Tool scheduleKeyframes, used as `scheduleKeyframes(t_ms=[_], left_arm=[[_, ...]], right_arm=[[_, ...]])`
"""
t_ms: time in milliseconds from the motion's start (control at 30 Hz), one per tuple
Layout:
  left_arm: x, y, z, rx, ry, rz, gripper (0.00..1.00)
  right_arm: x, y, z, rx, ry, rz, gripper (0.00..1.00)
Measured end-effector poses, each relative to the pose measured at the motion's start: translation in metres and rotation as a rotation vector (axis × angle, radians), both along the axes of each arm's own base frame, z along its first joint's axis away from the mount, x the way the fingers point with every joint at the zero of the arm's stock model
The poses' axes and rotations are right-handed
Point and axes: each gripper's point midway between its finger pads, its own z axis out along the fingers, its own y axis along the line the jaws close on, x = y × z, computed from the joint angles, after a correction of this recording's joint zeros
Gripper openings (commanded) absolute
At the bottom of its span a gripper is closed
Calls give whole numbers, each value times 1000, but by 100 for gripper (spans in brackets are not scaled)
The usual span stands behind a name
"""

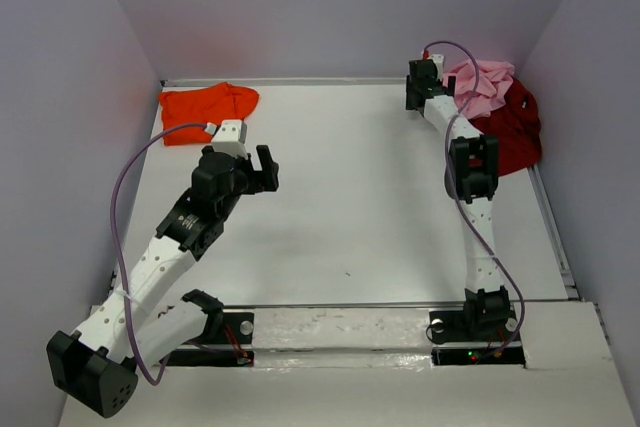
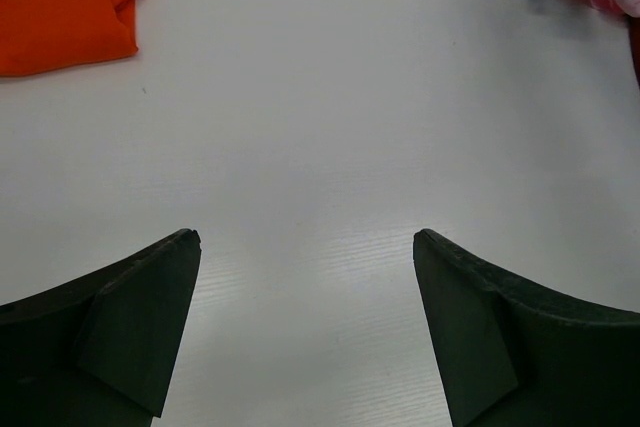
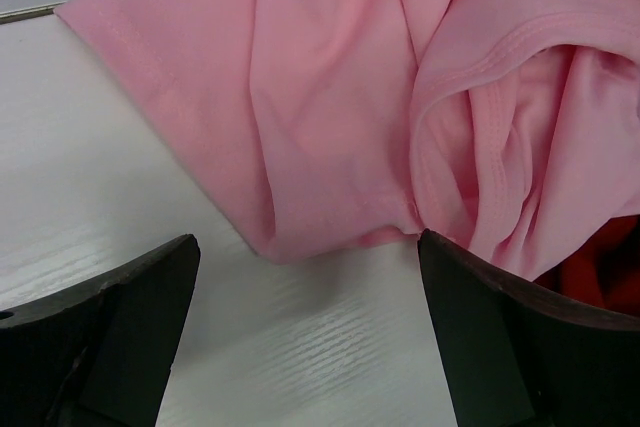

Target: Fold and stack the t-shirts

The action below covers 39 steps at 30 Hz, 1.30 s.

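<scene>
Pale lilac walls (image 1: 330,7) close in a white surface (image 1: 350,217) on 3 sides. At the far left corner the orange t-shirt (image 1: 205,110) lies crumpled against the back edge. At the far right corner the pink t-shirt (image 1: 485,87) is bunched partly on top of the dark red t-shirt (image 1: 515,137), which spreads toward the right edge.

The left fingers (image 1: 266,169) stand wide apart and hold nothing. They hover over bare surface, near the orange t-shirt but apart from it, and the left wrist view shows that shirt only at its upper left corner.

The right fingers (image 1: 418,87) are also spread wide and empty, at the pink t-shirt's left edge. In the right wrist view a hemmed edge and folds of the pink cloth lie just ahead of the 2 fingers, with a patch of dark red at the lower right.
</scene>
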Motion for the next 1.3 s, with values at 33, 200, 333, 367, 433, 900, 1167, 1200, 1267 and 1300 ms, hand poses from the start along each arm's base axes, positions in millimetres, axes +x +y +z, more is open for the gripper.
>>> scheduleKeyframes(t_ms=[33,200,333,367,433,900,1167,1200,1267,1300], left_arm=[[0,0,0,0,0,0,97],[0,1,2,-2,-5,4,97],[0,1,2,-1,-6,5,97],[0,1,2,-1,-6,6,97],[0,1,2,-1,-6,6,97],[0,1,2,-1,-6,6,97],[0,2,2,-1,-6,7,97],[0,2,2,-1,-6,7,97],[0,2,2,-1,-6,7,97],[0,2,2,-1,-6,7,97]], right_arm=[[0,1,-1,4,6,5,92],[1,3,-3,26,6,23,67],[3,-1,-1,37,9,36,39],[5,-3,2,39,4,37,34],[7,-8,7,44,-8,35,29],[9,-45,12,65,-25,-11,0],[13,-31,8,128,-30,32,0],[14,-28,8,140,-30,42,0],[13,-22,10,159,-28,58,0],[11,-19,12,170,-26,65,0]])
